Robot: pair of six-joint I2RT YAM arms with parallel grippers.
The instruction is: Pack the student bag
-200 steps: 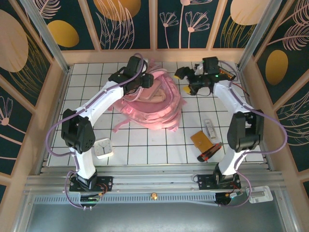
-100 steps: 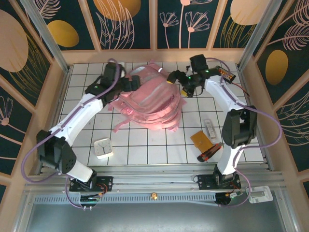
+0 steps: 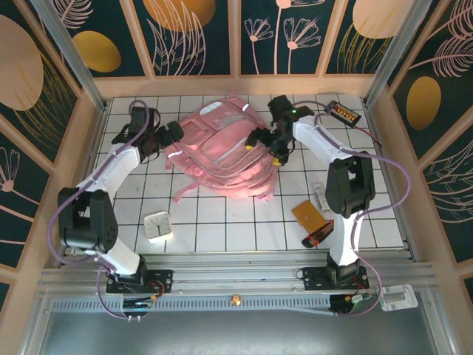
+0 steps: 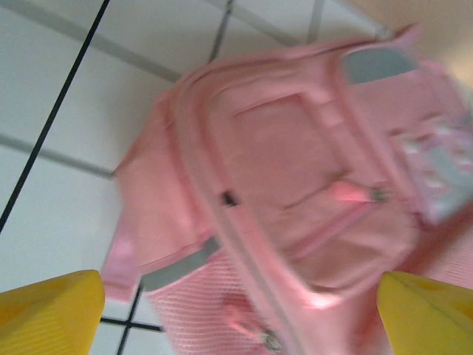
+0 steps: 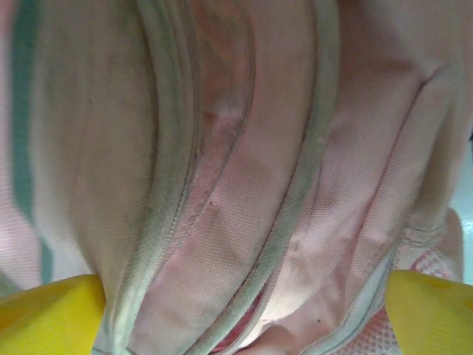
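Note:
The student bag [image 3: 222,151], a large pink backpack with pale strips, lies front up on the white grid table [image 3: 222,229] towards the back. My left gripper [image 3: 171,133] hangs at the bag's left side with its jaws wide open. In the left wrist view its yellow fingertips [image 4: 48,314] frame the blurred student bag [image 4: 295,192], and nothing is gripped. My right gripper [image 3: 266,144] is pressed close to the bag's right side, also open. In the right wrist view pink bag fabric and zipper seams [image 5: 244,185] span the gap between its yellow fingertips [image 5: 432,310].
A white clock [image 3: 158,226] lies at the front left. At the front right are an orange-brown flat item [image 3: 309,214], a red-and-black item [image 3: 319,234] and a small white item [image 3: 320,197]. A black device [image 3: 342,112] sits at the back right. A loose pink strap [image 3: 185,194] trails forward.
My left arm has drawn back from over the bag to its left side and its jaws have opened. My right gripper has moved left onto the bag's right side. The bag now lies flatter.

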